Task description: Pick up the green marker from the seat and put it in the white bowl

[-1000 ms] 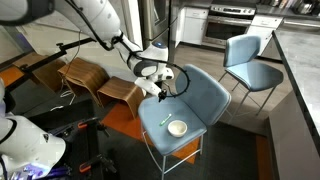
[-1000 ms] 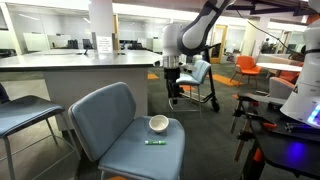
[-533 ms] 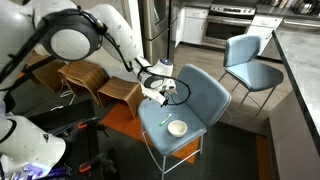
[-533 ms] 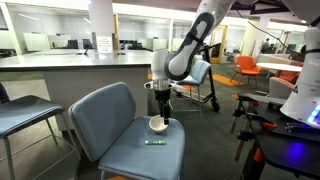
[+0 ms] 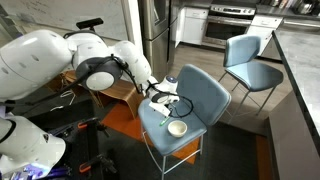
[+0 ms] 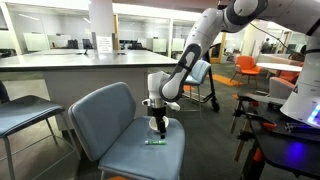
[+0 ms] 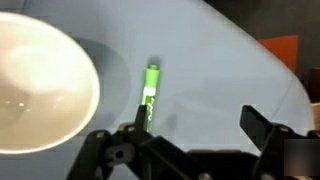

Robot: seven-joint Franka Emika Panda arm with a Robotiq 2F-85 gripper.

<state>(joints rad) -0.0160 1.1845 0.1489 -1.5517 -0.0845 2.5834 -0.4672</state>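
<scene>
The green marker (image 7: 151, 88) lies on the blue-grey seat (image 7: 220, 80), close beside the white bowl (image 7: 40, 85). In the wrist view my gripper (image 7: 195, 122) is open just above the seat, and its left finger stands at the marker's near end. The marker (image 6: 154, 142) and the bowl (image 6: 159, 124) also show in an exterior view, with my gripper (image 6: 157, 128) low over the seat (image 6: 120, 150) between them. In the exterior view from the chair's side, the gripper (image 5: 160, 104) hovers beside the bowl (image 5: 177, 128); the marker is visible there.
Brown wooden stools (image 5: 115, 92) stand beside the chair. A second blue-grey chair (image 5: 250, 62) stands farther back. A counter (image 6: 70, 70) runs behind the chair, with another seat (image 6: 25, 115) beside it.
My gripper has come down toward the seat and now hangs low over the marker and the bowl. The marker and the bowl have not moved.
</scene>
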